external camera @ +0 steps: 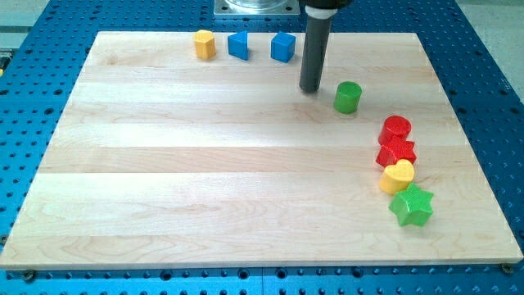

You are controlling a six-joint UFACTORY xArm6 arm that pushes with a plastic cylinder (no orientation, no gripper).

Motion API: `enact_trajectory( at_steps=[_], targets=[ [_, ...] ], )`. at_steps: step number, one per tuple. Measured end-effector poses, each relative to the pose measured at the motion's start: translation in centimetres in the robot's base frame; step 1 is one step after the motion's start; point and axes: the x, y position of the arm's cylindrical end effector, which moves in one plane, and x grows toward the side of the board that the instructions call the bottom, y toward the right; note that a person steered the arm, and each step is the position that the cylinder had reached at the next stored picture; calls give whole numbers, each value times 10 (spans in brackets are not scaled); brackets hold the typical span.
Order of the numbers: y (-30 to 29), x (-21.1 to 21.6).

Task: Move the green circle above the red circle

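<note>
The desk is a pale wooden board on a blue perforated base, and most of its middle lies bare, which leaves me room to slide. My arm carries no gripper at all, so nothing is clenched, released or grasped; I only push with a dark rod. My tip rests on the board near the view's top, just to the view's left of the green circle, close beside it, though I cannot tell whether it touches.

That placement suits a push toward the view's right, I judge, since the red circle sits down and to the right of the green one, and the spot above it lies further right.

The red circle heads a tight column running down the view's right side: the red star-like block just below it, then the yellow heart-like block, then the green star. They crowd together, so a stray nudge could shift them.

Along the view's top edge sit a yellow block and two blue blocks, well apart from my work.
</note>
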Motion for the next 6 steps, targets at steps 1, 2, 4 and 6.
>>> enact_trajectory(
  at_steps=[1,2,4,6],
  targets=[
    [49,20],
    [68,29],
    [88,15],
    [86,29]
  ],
)
